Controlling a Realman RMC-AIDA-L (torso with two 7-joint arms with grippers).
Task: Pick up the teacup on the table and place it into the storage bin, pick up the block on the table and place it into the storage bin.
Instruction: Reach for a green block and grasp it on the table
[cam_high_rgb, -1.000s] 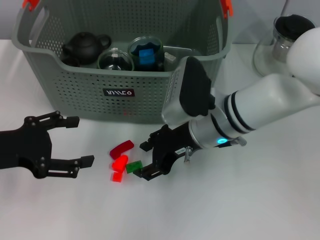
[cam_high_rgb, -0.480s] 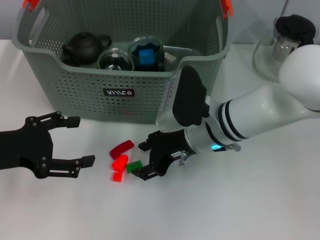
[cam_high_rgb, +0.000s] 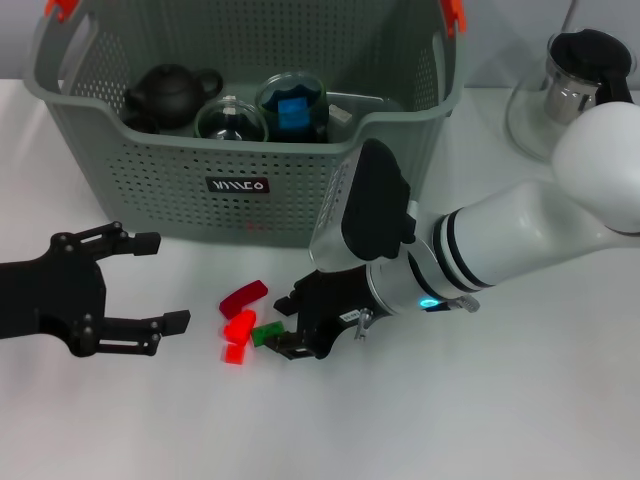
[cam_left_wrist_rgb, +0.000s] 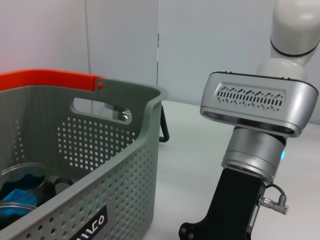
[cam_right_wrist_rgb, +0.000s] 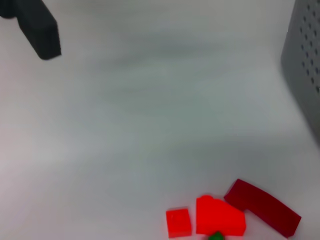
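- My right gripper (cam_high_rgb: 283, 326) hangs open, its fingers either side of the small green block (cam_high_rgb: 266, 334).
- That block touches 1 red block (cam_high_rgb: 238, 325), near the grey-green perforated storage bin (cam_high_rgb: 150, 190).
- My left gripper (cam_high_rgb: 150, 281) rests open at left.

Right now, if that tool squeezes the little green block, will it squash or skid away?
Probably neither. The green block looks like hard, stiff plastic, and light. Being small on the smooth white table, it might slide if the right tool nudges it off-centre.
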